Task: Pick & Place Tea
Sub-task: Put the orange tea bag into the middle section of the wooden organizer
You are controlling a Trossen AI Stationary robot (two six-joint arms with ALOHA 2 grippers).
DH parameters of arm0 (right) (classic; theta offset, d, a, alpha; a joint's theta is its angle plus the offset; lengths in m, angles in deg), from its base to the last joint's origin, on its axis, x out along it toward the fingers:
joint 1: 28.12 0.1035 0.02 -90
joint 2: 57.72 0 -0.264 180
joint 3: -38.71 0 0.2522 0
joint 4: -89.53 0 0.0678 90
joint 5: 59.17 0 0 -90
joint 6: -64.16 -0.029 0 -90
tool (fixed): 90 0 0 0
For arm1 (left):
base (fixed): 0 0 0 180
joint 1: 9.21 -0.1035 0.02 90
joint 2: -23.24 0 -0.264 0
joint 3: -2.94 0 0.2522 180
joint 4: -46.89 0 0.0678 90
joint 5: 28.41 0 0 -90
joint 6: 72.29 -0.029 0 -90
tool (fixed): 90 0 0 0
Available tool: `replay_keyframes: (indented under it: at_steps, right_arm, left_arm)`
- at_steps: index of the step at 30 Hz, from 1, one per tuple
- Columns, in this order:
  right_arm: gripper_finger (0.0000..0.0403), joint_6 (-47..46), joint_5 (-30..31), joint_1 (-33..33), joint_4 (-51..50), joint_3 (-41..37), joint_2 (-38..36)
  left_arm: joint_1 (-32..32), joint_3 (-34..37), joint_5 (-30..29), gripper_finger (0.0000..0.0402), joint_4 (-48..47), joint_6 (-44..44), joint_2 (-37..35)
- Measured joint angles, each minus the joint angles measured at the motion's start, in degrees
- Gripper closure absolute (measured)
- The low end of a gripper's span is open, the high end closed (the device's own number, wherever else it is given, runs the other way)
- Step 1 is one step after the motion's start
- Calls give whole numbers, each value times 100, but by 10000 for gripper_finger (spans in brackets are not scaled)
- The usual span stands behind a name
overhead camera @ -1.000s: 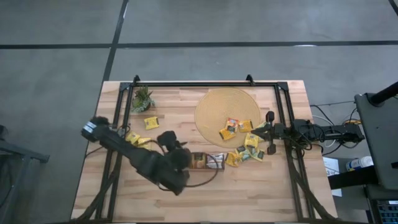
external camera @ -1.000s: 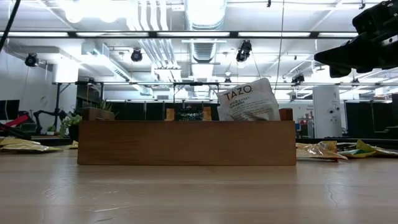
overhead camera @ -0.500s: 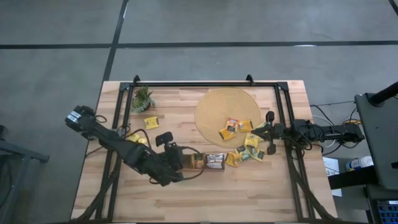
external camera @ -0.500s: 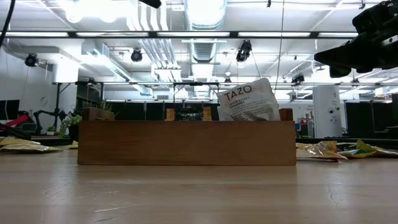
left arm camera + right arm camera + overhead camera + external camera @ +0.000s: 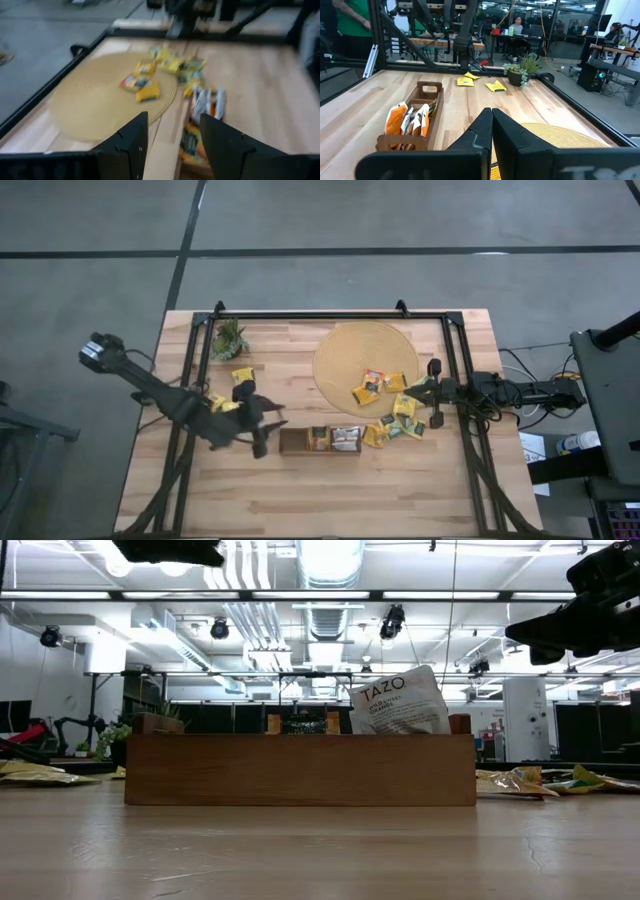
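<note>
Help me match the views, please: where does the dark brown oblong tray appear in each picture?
High view: tray at table centre, just below the round mat.
Low view: tray fills the middle, side-on.
Left wrist view: tray beyond the pincer, beside the mat.
Right wrist view: tray at left.
Shared landmark: the sachets standing in it.

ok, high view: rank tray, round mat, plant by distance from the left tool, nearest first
1. Tray: just beside the left tool, toward the table's middle, tea packets in it.
2. Round mat: far side, right of centre, tea packets on it.
3. Plant: at the table's far left corner, beyond the tool.

Plant and mat's near edge are close; the mat looks slightly nearer.
</note>
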Motion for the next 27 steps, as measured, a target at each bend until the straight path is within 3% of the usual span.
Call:
replay_keyframes:
  at_steps: [9, 20, 27]
  right_arm:
    - [394, 0, 2, 0, 2, 2, 0]
    - [394, 0, 0, 0, 2, -1, 1]
    - [394, 0, 1, 0, 2, 1, 2]
  left_arm:
    - [-73, 2054, 1422, 230, 2294, -949, -2103]
    - [-69, 3431, 1649, 230, 2702, -966, -4301]
    - [-73, 3971, 3037, 230, 3174, -1382, -5342]
